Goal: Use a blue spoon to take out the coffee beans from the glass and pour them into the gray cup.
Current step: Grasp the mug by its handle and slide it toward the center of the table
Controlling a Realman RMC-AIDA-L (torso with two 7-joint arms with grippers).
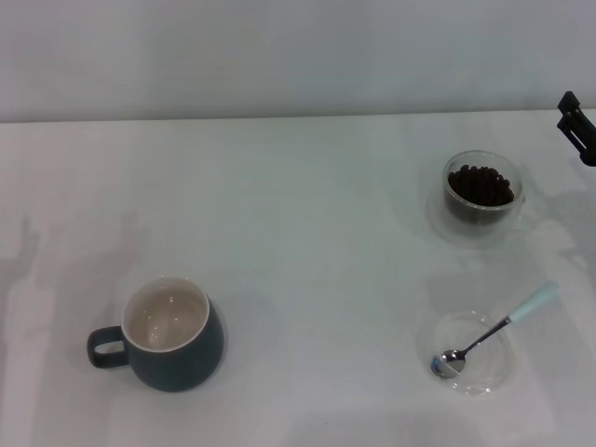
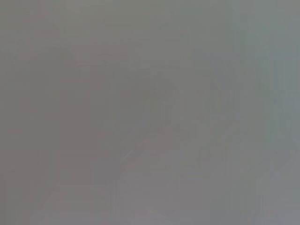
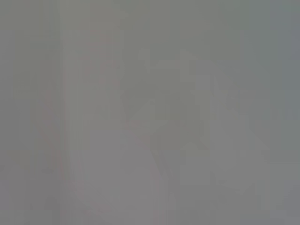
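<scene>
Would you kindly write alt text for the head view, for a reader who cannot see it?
On a white table, a clear glass of dark coffee beans stands behind a blue-handled metal spoon resting in a clear saucer. An empty dark blue-gray cup sits far left.

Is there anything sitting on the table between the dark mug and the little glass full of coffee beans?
No. In the head view, only bare white table lies between the gray cup and the glass.

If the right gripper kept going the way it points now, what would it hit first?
Hard to say: only a dark part of the right gripper shows at the head view's edge. Heading inward, the glass of coffee beans lies nearest.
</scene>
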